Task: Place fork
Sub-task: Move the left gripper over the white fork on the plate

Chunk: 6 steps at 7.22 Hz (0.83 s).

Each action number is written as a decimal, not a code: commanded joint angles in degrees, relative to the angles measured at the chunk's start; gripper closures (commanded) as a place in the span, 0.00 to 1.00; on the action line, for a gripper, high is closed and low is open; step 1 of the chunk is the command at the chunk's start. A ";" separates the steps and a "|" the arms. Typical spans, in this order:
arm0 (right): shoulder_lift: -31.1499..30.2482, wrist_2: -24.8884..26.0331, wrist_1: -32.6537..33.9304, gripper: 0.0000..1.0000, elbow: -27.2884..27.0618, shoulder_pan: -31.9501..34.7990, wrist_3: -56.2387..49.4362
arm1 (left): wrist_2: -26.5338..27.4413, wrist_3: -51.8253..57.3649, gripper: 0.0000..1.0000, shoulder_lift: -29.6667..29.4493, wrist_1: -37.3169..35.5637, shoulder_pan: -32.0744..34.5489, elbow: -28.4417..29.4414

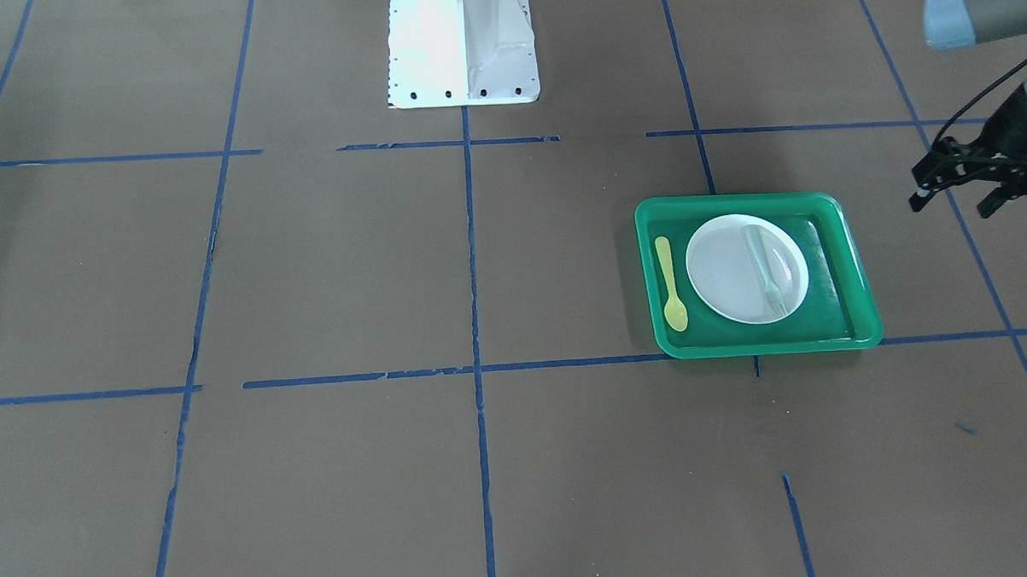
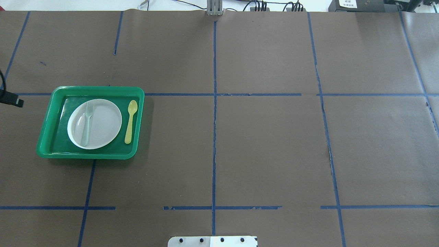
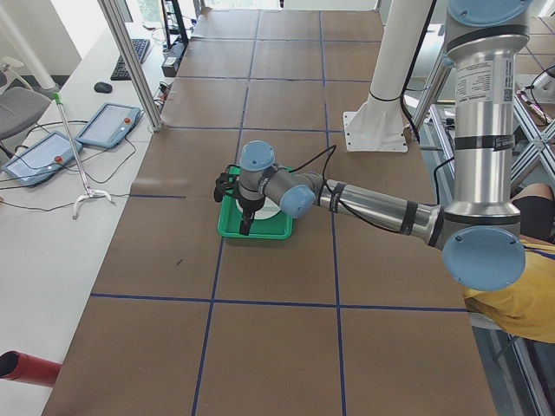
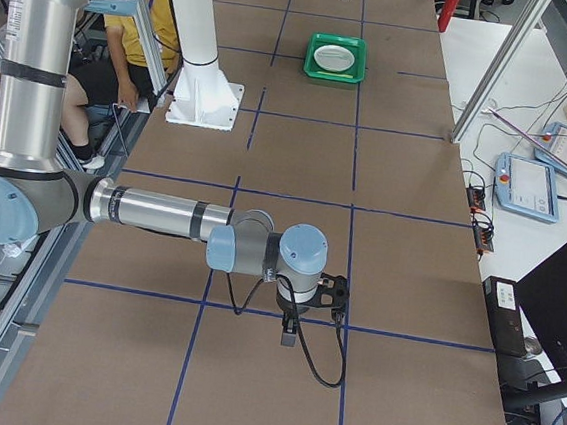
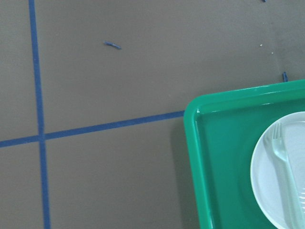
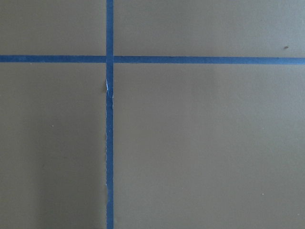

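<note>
The pale translucent fork [image 1: 765,267] lies on a white plate [image 1: 722,273] inside a green tray [image 1: 733,202], tines away from the operators' side. It shows the same way from overhead [image 2: 86,123] and at the right edge of the left wrist view [image 5: 286,164]. My left gripper [image 1: 955,202] hangs open and empty beside the tray, off its outer side; only a tip of it shows at the overhead view's left edge [image 2: 12,99]. My right gripper [image 4: 289,332] is far from the tray over bare table, and it is open.
A yellow spoon [image 1: 670,283] lies in the tray next to the plate, on the side toward the table's middle. The robot's white base [image 1: 462,43] stands at the table's robot-side edge. Blue tape lines cross the brown table.
</note>
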<state>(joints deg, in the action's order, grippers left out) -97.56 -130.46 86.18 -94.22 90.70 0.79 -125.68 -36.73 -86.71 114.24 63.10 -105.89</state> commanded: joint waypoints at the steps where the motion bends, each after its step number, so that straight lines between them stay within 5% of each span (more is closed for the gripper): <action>1: 0.00 -0.06 0.04 0.00 0.00 0.00 0.00 | 7.53 -15.06 0.00 -4.58 1.60 -10.41 1.03; 6: 0.00 -0.06 0.04 0.00 0.00 0.00 0.00 | 12.12 -22.51 0.08 -9.79 1.68 -19.32 6.48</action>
<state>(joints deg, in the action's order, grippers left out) -97.56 -130.49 86.18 -94.22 90.70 0.79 -114.06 -58.89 -96.11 115.92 45.29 -99.90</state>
